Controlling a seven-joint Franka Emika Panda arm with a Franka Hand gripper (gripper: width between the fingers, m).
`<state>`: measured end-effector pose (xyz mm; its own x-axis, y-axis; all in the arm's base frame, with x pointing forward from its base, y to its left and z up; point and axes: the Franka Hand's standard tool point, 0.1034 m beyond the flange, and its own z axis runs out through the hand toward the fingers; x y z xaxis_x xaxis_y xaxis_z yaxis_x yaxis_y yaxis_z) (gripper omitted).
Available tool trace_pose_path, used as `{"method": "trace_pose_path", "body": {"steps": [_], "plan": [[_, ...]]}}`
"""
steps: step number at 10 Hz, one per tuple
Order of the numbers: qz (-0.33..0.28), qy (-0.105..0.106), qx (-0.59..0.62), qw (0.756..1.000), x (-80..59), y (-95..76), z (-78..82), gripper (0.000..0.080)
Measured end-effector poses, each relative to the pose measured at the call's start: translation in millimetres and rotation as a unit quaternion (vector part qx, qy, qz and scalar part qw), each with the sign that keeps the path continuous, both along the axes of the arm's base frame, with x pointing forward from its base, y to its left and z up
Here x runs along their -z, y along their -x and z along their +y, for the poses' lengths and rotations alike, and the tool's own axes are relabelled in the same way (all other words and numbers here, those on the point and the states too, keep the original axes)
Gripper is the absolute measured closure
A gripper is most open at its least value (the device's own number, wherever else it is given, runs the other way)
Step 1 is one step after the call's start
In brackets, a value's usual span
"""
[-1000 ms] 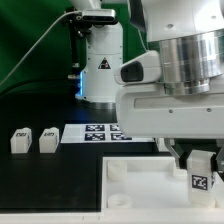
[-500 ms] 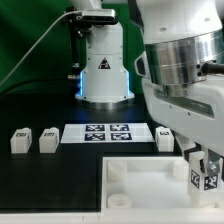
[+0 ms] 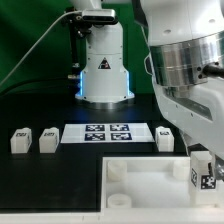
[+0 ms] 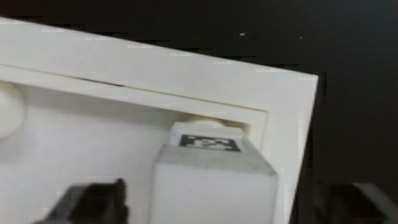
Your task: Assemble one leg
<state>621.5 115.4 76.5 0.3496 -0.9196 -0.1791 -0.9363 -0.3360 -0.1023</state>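
Gripper (image 3: 203,172) open around the leg (image 3: 201,171) at the panel's (image 3: 140,190) 3 o'clock corner (socket hidden); slight tilt could jam it.

The arm reaches down at the exterior view's right, its end effector (image 3: 203,172) open.

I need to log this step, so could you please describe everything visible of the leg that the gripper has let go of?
The leg is a small, stubby white block, plastic-looking, with a black-and-white marker tag on its face. It stands upright in the open gripper, at the exterior view's right, over the near right corner of the white panel. In the wrist view it sits just inside the panel's raised rim. Whether its bottom touches the panel cannot be told.
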Motion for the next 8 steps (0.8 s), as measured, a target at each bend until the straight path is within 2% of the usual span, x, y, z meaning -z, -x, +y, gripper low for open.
{"method": "trace_pose_path", "body": {"steps": [1, 3, 5, 6, 7, 8], "plan": [[-0.021, 0.013, -0.116, 0.993, 0.9, 0.7, -0.1, 0.0178], [-0.037, 0.018, -0.200, 0.979, 1.1, 1.0, 1.0, 0.0154], [-0.057, 0.026, -0.334, 0.940, 1.4, 1.9, -0.4, 0.0151], [-0.053, 0.043, -0.450, 0.891, 1.0, 4.4, -2.5, 0.0150], [-0.069, 0.045, -0.557, 0.826, -1.7, -0.7, -4.6, 0.0150], [-0.077, 0.044, -0.599, 0.796, -1.9, -1.1, -4.9, 0.0150]]}}
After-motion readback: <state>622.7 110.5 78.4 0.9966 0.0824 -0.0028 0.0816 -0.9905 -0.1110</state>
